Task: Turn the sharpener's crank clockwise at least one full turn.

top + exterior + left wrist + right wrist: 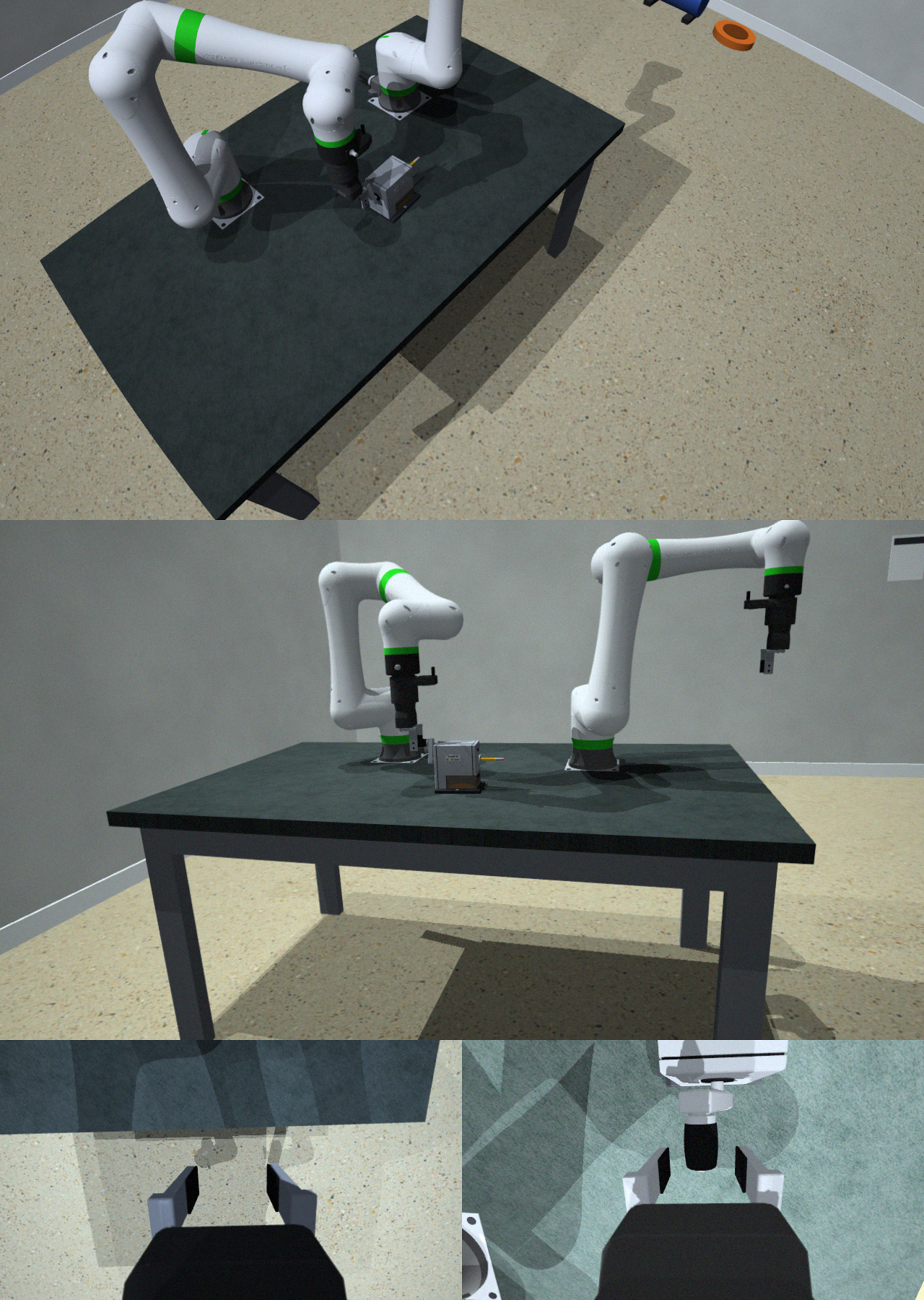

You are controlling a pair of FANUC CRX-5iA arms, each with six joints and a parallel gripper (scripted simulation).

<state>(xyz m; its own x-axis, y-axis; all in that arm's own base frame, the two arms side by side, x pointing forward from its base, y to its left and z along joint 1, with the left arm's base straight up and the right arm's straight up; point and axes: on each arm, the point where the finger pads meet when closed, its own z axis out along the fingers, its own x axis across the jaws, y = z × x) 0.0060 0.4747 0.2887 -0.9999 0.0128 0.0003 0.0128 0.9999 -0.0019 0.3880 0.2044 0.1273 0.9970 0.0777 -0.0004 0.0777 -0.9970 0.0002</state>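
Speckled floor (775, 336) (852, 830) (404, 1213) surrounds a dark table (258, 310) (323, 801) (173, 1087) (844, 1134), with a grey wall (517, 668) behind its rear long edge in the exterior view. The pencil sharpener (391, 187) (457, 762) (723, 1063) stands upright between the two long edges, well apart from all four corners. A yellow pencil (413, 161) (491, 758) projects from the face opposite the crank (431, 750) (705, 1102). The right gripper (363, 197) (419, 739) (702, 1160) is open nearly to its full width; its two fingers flank the crank's black handle (701, 1146), with a visible gap on either side in the wrist view, and hold nothing. The handle lies between the finger planes, its free end nearest the gripper body. The left gripper (766, 662) (232, 1179) is fully open, nothing between its pads, and hangs above the floor outside a table edge, near one corner in its wrist view. The crank's total rotation cannot be determined.
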